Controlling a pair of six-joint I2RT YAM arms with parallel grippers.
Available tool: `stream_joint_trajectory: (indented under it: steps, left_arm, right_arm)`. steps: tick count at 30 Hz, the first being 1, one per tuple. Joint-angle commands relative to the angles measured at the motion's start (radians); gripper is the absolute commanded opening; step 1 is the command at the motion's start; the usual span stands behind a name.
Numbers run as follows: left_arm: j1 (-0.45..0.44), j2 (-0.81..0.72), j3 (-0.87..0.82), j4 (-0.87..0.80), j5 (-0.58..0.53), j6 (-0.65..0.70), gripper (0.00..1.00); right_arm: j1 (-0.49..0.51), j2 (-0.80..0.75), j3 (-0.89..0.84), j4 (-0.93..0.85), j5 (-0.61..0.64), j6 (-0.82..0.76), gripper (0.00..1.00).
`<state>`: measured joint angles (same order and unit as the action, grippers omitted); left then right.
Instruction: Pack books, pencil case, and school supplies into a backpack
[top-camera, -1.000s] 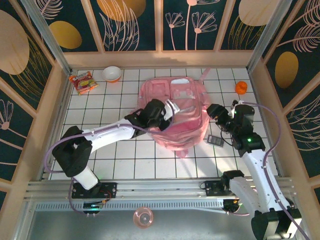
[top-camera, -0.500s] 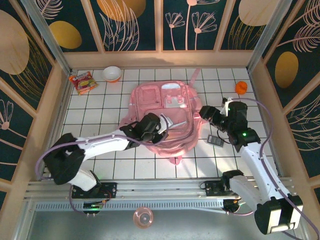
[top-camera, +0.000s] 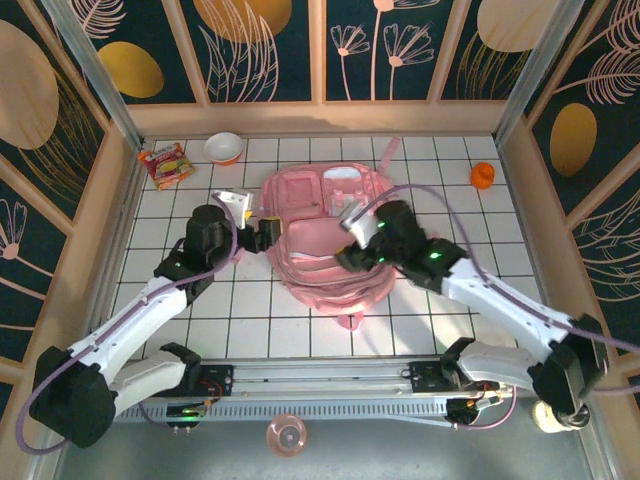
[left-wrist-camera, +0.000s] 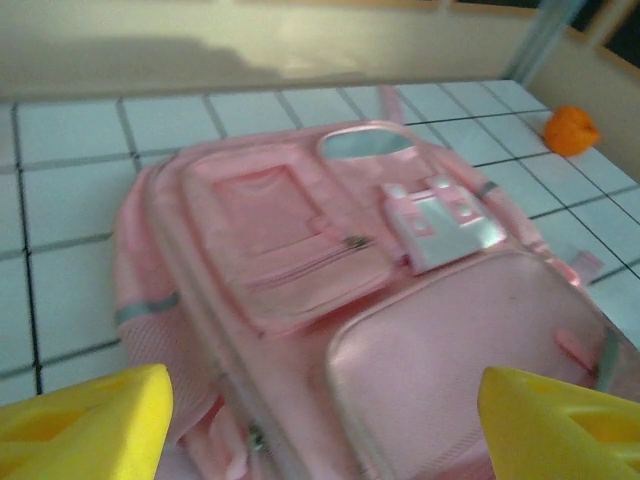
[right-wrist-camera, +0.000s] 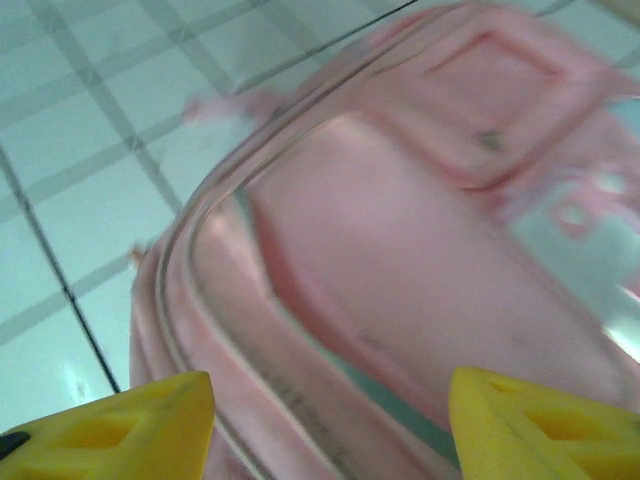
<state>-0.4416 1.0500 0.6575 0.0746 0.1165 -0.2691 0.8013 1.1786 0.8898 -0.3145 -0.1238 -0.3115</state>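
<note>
One pink backpack (top-camera: 330, 235) is laid flat at the middle of the tiled tabletop (top-camera: 420, 320). Both pairs of jaws are seen spread wide and grasping nothing: the left jaws just beside its left edge, the right jaws above its near half. A snack packet (top-camera: 166, 163) and a bowl (top-camera: 224, 148) are seen by the far edge.

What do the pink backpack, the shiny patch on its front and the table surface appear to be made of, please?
The backpack looks like soft matte fabric: it sags and creases, with stitched zip pockets. Its patch seems glossy silvery plastic or film, catching light. The table looks like smooth white tile or a printed grid; I cannot tell which.
</note>
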Motion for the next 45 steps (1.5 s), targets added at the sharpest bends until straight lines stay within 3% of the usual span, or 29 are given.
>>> stream_joint_trajectory:
  steps: [1, 9, 22, 24, 27, 30, 36, 42, 45]
  left_arm:
    - [0.043, 0.014, -0.041, 0.008, 0.012, -0.15, 0.79]
    - [0.056, 0.013, -0.102, 0.101, 0.014, -0.257, 0.78]
    - [0.067, 0.067, -0.153, 0.161, 0.025, -0.307, 0.79]
    - [0.067, 0.077, -0.154, 0.167, 0.034, -0.306, 0.78]
    - [0.076, 0.086, -0.156, 0.181, 0.09, -0.276, 0.77]
    - [0.098, 0.122, -0.147, 0.208, 0.228, -0.215, 0.76]
    - [0.126, 0.259, -0.1, 0.279, 0.457, -0.145, 0.75]
    - [0.126, 0.327, -0.089, 0.447, 0.638, -0.18, 0.76]
    - [0.127, 0.321, -0.093, 0.449, 0.686, -0.106, 0.76]
  right_arm:
    - [0.102, 0.105, -0.002, -0.006, 0.159, -0.276, 0.63]
    - [0.126, 0.284, 0.012, 0.245, 0.266, -0.397, 0.64]
    - [0.125, 0.352, 0.034, 0.148, 0.153, -0.531, 0.63]
    - [0.124, 0.372, 0.03, 0.174, 0.178, -0.53, 0.55]
    - [0.116, 0.358, 0.014, 0.247, 0.231, -0.506, 0.2]
    - [0.075, 0.246, -0.009, 0.255, 0.126, -0.51, 0.0]
    - [-0.113, 0.084, 0.075, 0.048, -0.294, -0.558, 0.0]
    - [-0.232, 0.092, 0.138, -0.049, -0.417, -0.626, 0.0]
    - [-0.248, 0.112, 0.16, -0.073, -0.435, -0.65, 0.0]
